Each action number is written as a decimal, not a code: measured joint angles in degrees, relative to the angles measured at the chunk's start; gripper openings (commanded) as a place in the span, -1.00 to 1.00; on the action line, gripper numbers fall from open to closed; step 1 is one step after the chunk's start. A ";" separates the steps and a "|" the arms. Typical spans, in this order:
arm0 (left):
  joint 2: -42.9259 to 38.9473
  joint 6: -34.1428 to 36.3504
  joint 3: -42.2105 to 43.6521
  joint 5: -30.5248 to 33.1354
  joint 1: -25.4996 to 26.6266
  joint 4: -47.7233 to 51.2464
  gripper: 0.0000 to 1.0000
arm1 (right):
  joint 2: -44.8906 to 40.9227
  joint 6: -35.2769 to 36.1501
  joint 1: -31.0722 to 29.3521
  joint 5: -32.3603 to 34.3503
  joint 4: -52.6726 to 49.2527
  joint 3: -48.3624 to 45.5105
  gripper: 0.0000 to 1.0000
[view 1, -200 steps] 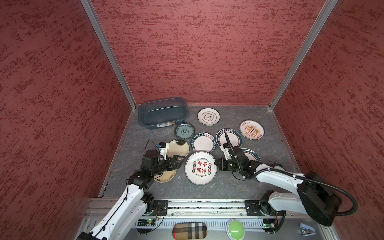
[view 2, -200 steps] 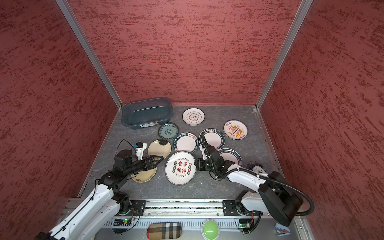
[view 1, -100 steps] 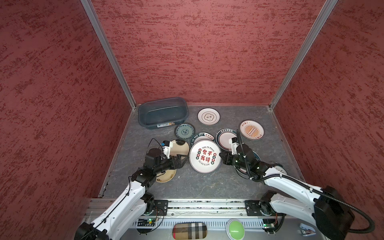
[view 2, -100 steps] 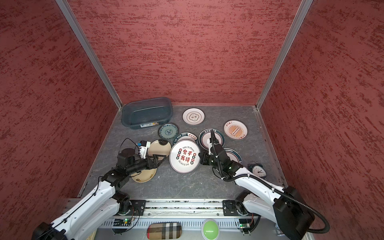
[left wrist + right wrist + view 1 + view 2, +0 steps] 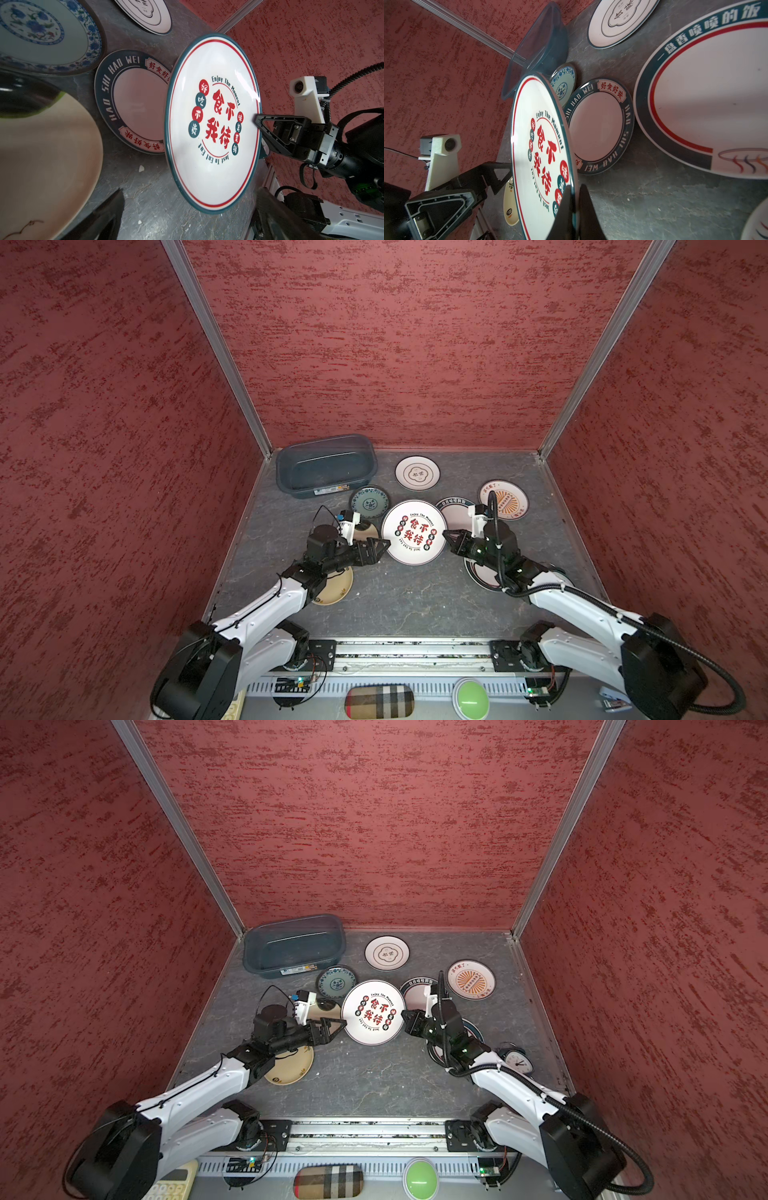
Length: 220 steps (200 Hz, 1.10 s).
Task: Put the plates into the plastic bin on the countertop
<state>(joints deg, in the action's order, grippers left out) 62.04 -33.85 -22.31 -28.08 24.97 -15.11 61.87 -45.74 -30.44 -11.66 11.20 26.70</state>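
My right gripper (image 5: 445, 536) (image 5: 575, 193) is shut on the rim of a white plate with red characters (image 5: 413, 533) (image 5: 372, 1012) (image 5: 212, 122). The plate hangs tilted above the countertop (image 5: 415, 597). My left gripper (image 5: 386, 542) (image 5: 190, 191) is open at the plate's opposite rim, holding nothing. The blue-grey plastic bin (image 5: 332, 488) (image 5: 544, 41) stands at the back left with no plate in it. Other plates lie flat: teal-patterned (image 5: 369, 502), white with an emblem (image 5: 417, 473), orange sunburst (image 5: 503, 500), dark-rimmed (image 5: 135, 104), cream-yellow (image 5: 336, 589).
Another dark-rimmed plate (image 5: 482, 574) lies under my right arm. A small alarm clock (image 5: 515, 1061) sits at the right front. Red walls close in three sides. The arms' rail (image 5: 407, 649) runs along the front edge.
The right gripper has lifted the red-character plate off the countertop, tilted it and carried it toward the back. The left gripper, still open, has come up to its rim.
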 measured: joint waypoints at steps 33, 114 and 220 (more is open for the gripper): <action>8.26 -0.31 -4.57 -1.99 0.50 -5.01 0.59 | -1.11 -1.97 1.09 -3.10 2.25 -1.14 -1.00; 16.76 -3.34 -8.26 -5.46 1.09 -12.28 -0.04 | -3.52 -4.59 2.60 -5.51 4.11 -3.74 -1.00; 16.72 -4.15 -10.95 -3.52 1.07 -10.01 -1.00 | -1.14 -6.03 3.13 -8.50 8.35 -5.14 -0.57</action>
<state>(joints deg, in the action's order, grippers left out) 78.76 -38.00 -33.26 -31.59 26.04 -25.12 60.73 -51.77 -27.31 -20.16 19.55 21.56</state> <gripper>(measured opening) 0.059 0.096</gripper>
